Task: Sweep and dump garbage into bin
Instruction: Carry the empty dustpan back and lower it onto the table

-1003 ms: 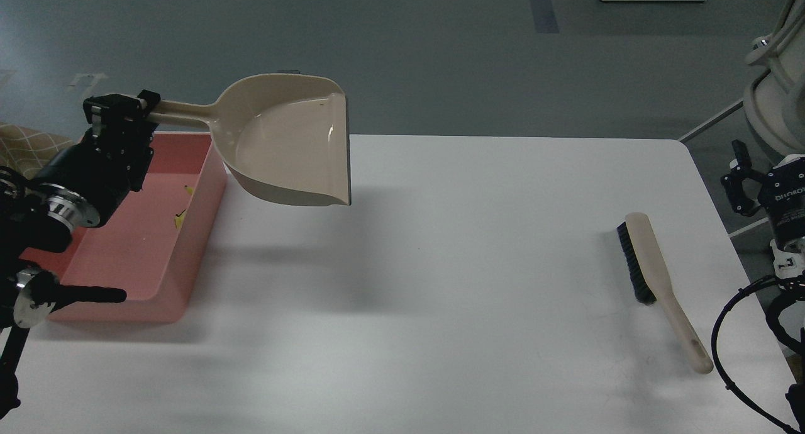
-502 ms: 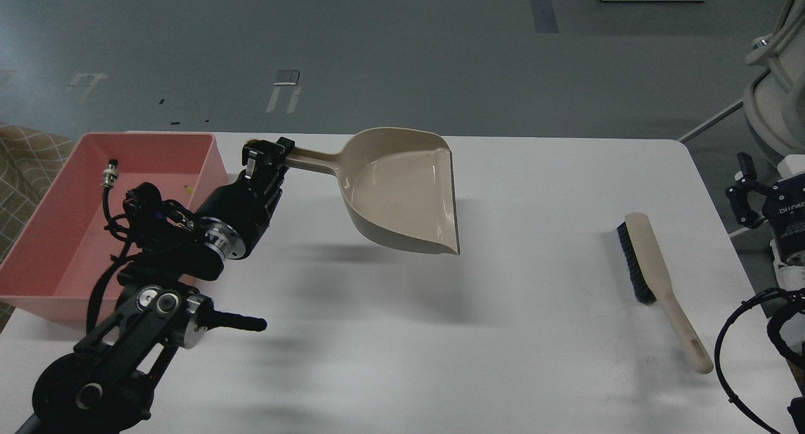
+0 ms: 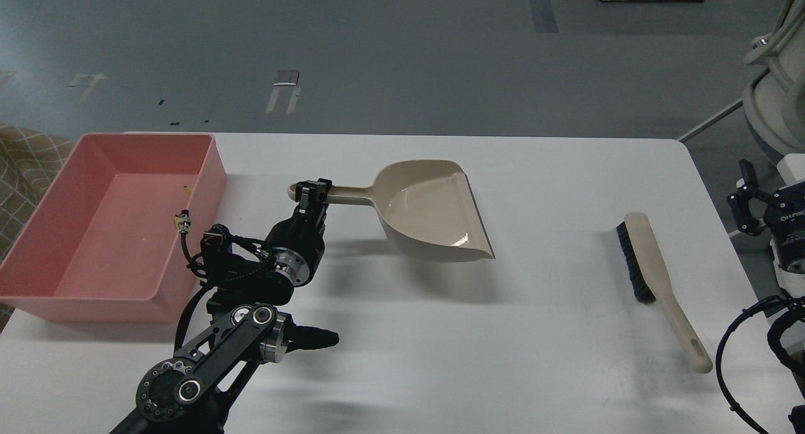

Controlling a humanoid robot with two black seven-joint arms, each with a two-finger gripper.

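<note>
Head view shows our left gripper (image 3: 312,194) clamped on the handle of the beige dustpan (image 3: 434,211) near the middle of the white table (image 3: 402,333); the pan's mouth faces toward four o'clock, and its scoop looks bare; whether the lip rests on the tabletop or hangs just above it we cannot tell from here. At nine o'clock from the dustpan sits the salmon-pink bin (image 3: 38,233), touching the table's left edge; inside it, against the right wall, lies the garbage (image 3: 187,188), seen only as a small yellow speck, too small for us to make out any more of it. At three o'clock from the dustpan, well apart, the brush (image 3: 657,283) lies flat, black bristles to the left, handle running toward five o'clock. Our right gripper (image 3: 751,206) hangs off the table's right edge, its fingers spread apart and holding nothing.
</note>
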